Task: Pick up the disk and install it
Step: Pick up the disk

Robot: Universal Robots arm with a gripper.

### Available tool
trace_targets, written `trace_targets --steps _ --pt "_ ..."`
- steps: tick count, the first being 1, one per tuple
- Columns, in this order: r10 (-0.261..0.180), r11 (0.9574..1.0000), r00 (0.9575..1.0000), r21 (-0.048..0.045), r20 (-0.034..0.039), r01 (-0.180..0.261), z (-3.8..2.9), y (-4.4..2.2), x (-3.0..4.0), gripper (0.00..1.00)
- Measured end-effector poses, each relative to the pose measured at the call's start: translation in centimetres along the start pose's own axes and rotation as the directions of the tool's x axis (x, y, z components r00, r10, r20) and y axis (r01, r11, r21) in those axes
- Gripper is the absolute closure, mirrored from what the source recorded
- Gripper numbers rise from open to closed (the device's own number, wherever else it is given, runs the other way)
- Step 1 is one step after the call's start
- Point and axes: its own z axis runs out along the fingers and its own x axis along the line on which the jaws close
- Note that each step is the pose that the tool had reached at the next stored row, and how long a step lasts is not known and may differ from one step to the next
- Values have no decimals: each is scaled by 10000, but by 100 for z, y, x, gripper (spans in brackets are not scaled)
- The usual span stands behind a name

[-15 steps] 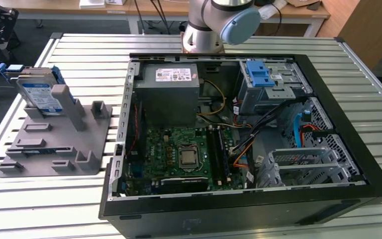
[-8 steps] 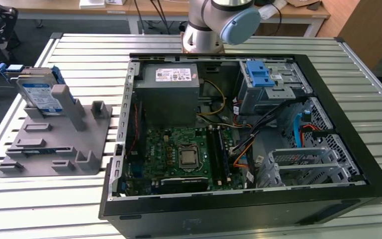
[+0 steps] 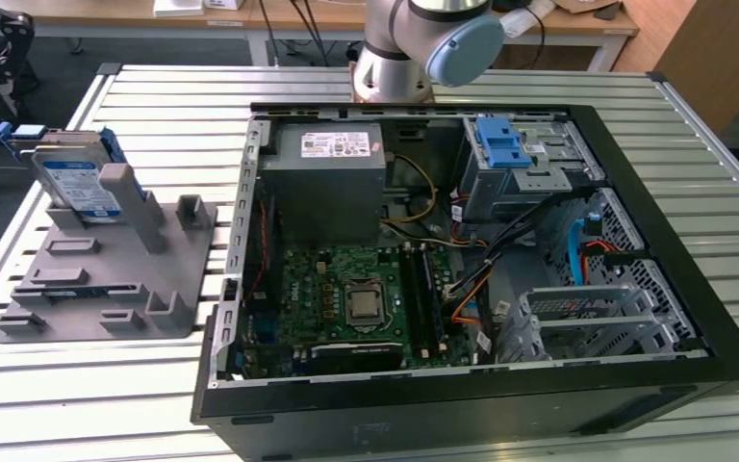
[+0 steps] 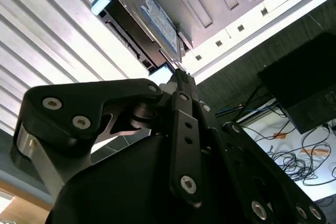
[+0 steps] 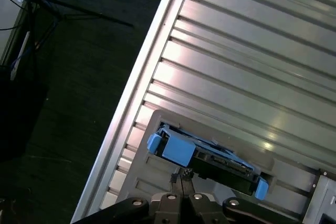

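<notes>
Disk [image 3: 77,183] stands on edge in the grey fixture [image 3: 100,279] at the exterior view's left, with the open computer case [image 3: 472,409] to its right. Your gripper [image 5: 181,173], jaws pinched together and empty, hangs close by the disk in the first wrist view.

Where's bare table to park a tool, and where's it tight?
Free: bare slats of the table along the near edge of the grey fixture, at the exterior view's left, and the slats between the disk and the arm base. Crowded: inside the computer case, where cables tangle between motherboard and drive cage.
</notes>
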Motion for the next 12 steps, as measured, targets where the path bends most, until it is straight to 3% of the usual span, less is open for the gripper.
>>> trace_targets --steps 3,7,12 --pt "-28 10000 10000 9 22 28 2 0 1 89" --pt "-102 9999 9995 107 307 99 14 1 6 89" --pt "-824 9966 9961 93 308 821 23 2 6 89"
